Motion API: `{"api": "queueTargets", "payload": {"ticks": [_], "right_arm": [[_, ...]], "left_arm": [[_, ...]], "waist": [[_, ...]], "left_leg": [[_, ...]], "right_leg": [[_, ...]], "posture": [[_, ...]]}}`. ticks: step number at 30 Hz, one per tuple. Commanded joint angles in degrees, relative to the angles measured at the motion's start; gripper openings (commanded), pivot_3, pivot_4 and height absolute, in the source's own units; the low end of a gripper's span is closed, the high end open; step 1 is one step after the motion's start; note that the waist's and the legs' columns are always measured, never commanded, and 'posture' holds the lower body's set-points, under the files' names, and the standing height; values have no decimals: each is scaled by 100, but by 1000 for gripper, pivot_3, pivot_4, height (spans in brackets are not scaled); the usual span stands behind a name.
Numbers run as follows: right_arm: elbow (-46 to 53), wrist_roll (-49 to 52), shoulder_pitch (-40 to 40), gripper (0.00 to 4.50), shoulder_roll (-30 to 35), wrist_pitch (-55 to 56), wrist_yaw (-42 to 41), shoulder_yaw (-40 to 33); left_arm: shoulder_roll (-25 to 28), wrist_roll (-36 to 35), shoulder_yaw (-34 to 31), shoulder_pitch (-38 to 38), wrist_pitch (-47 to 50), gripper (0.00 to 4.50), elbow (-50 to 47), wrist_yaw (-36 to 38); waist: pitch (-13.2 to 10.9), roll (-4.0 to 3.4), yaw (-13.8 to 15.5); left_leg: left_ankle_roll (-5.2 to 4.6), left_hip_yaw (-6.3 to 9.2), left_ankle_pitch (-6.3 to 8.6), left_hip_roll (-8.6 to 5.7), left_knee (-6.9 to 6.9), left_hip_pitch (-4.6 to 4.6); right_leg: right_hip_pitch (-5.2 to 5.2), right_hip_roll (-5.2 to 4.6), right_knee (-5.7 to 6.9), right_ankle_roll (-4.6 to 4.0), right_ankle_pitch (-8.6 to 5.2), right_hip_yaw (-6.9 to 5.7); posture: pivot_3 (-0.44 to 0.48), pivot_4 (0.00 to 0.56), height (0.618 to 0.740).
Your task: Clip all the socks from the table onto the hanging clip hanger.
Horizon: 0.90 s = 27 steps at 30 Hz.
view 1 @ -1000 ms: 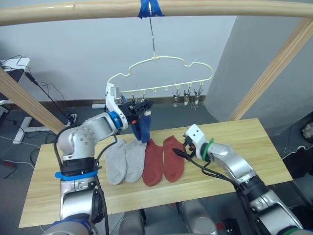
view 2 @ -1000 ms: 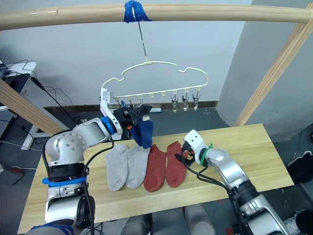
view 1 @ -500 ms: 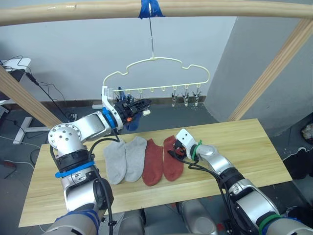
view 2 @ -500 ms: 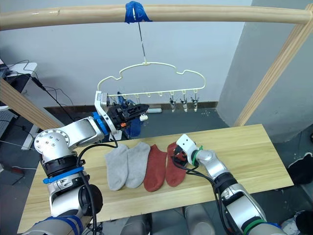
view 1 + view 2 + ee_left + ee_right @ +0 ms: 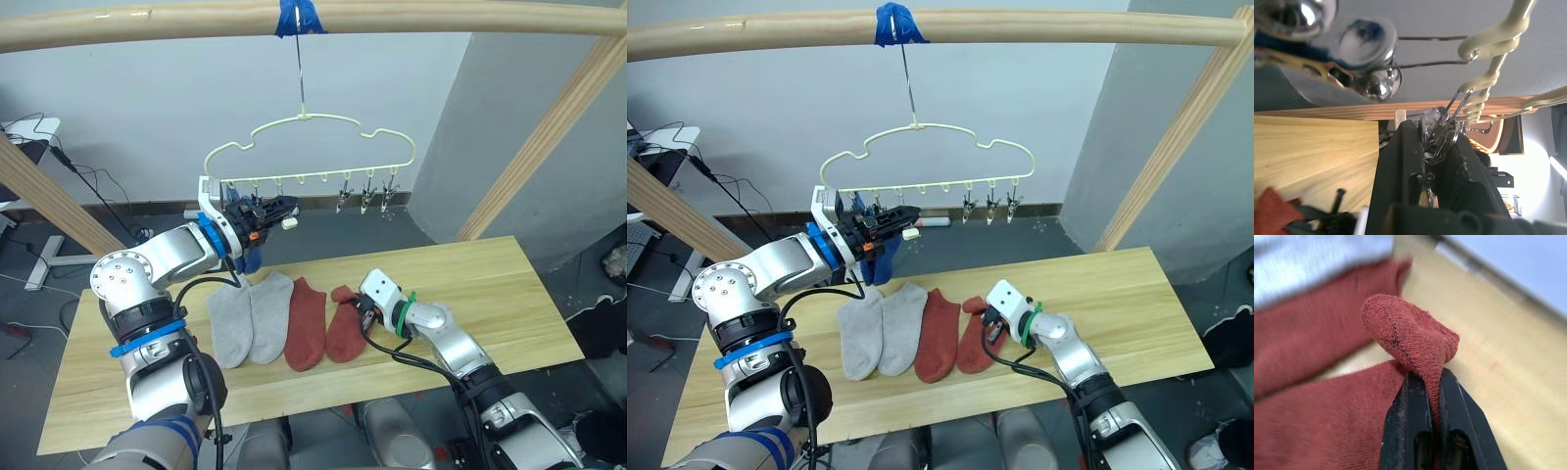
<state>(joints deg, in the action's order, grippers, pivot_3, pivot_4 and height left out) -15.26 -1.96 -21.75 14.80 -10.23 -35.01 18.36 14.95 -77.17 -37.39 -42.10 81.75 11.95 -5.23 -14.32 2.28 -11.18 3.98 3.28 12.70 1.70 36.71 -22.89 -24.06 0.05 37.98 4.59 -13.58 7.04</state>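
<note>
Well, from my seat the biggest thing I see is the table point(image 5: 509, 294), a long light plank top running across the scene, with a round wooden pole point(image 5: 147, 22) spanning above it. From a wrap of blue tape point(image 5: 297, 16) on that pole hangs the clip hanger point(image 5: 309, 147), pale yellow wire with a wavy top and a row of small metal clips along its lower bar.

On the table I count four socks lying side by side: two grey socks point(image 5: 245, 318) touching each other on my left, then a rust red sock point(image 5: 306, 321) flat beside them, then a second red sock point(image 5: 343, 323) just beside that. A blue sock point(image 5: 250, 257) hangs below the left end of the hanger, just behind my left arm.

My left gripper point(image 5: 279, 208) is raised to the clips at the hanger's left end; in the left wrist view its black fingers point(image 5: 1400, 171) are closed around a metal clip point(image 5: 1442, 132). My right gripper point(image 5: 991, 328) sits low on the table at the second red sock, and in the right wrist view its fingers point(image 5: 1410, 421) are pressed together on a pinched fold of that sock's upper end, which bunches up above the tips.

I can read no brand, label or writing anywhere.
</note>
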Motion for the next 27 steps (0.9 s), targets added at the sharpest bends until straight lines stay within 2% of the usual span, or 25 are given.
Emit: {"api": "queueTargets", "payload": {"ticks": [1, 3, 6, 12, 27], "right_arm": [[1453, 427, 102, 19, 3, -650, -133, -256], [2292, 768, 32, 19, -103, -1358, -78, -420], [2767, 815, -184, 19, -235, -1873, 71, -372], [2666, 685, -591, 19, -534, -1972, 374, -244], [2752, 699, -841, 19, -600, -2065, 471, -56]], "left_arm": [[45, -364, 23, 75, -37, 332, 0, -182], [51, -445, 114, 90, -40, 332, 4, -243], [31, -589, 201, 119, -151, 332, 22, -347], [147, -596, 446, 237, -338, 332, 78, -210], [296, -716, 758, 273, -632, 332, 101, -86]], "waist": [[-1, -1, 8], [-3, -1, 9], [-2, 0, 10], [-2, 0, 6], [-2, 0, 0]], "left_leg": [[0, 1, 0, 0, 0, 0], [0, 1, 0, 0, 0, -3], [0, 2, 1, 0, -1, -6], [0, 1, 1, 0, -2, -6], [1, -1, 2, 0, -11, -11]], "right_leg": [[0, 0, 0, 0, 0, 0], [-2, 1, -2, 0, -1, 0], [-2, 1, -4, 0, -1, -1], [-3, 0, -10, 0, -1, 0], [-7, -1, -25, 0, -1, 1]], "posture": [[-151, 244, 740], [-151, 244, 740], [-159, 242, 740], [-166, 237, 740], [-165, 230, 740]]}}
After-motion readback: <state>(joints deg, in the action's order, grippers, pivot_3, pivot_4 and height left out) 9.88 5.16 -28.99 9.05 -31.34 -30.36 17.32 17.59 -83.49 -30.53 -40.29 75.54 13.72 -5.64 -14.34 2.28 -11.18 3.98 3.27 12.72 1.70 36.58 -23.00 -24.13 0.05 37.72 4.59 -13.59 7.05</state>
